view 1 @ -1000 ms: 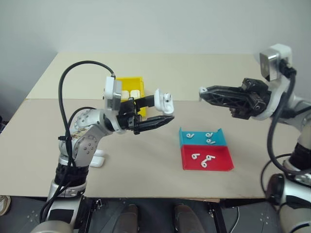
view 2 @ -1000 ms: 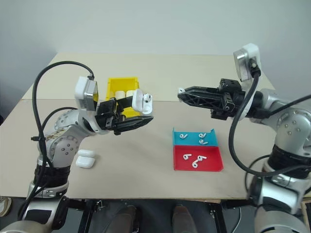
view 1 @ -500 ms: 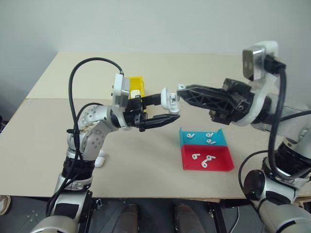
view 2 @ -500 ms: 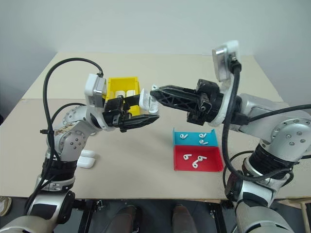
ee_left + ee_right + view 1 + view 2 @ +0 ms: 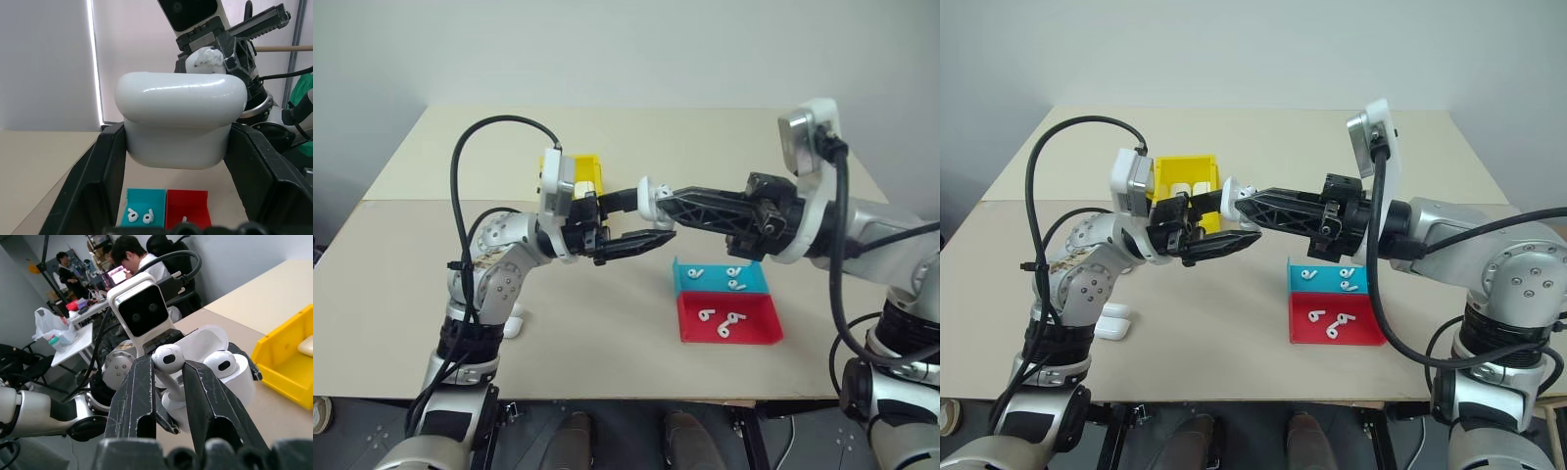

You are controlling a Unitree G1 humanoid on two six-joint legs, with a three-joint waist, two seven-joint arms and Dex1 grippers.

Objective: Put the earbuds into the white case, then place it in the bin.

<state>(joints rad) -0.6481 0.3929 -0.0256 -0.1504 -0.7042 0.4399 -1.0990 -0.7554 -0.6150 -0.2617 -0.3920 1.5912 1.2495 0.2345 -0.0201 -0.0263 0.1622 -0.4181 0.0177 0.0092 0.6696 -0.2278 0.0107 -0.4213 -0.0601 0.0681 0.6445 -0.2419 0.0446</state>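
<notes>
My left gripper (image 5: 654, 216) is shut on the white case (image 5: 180, 122) and holds it in the air above the table with its lid (image 5: 204, 340) flipped open. My right gripper (image 5: 173, 368), reaching in from the right, is shut on one earbud (image 5: 167, 359) right at the case's opening. Another earbud (image 5: 219, 363) sits in the case. More earbuds lie loose in the blue tray (image 5: 690, 287) and the red tray (image 5: 756, 334). The yellow bin (image 5: 1184, 173) stands on the table behind my left hand, partly hidden by it, with white cases (image 5: 1197, 189) inside.
Two more white cases (image 5: 1111, 323) lie on the table beside my left arm's base. The trays sit one behind the other below my right arm, near the table's front edge. Behind the bin the tabletop (image 5: 685, 137) runs on to a wall.
My right gripper has swung left from well apart to meet the open case, carrying the earbud, and its wrist has rolled. The left gripper has kept the case in place.
</notes>
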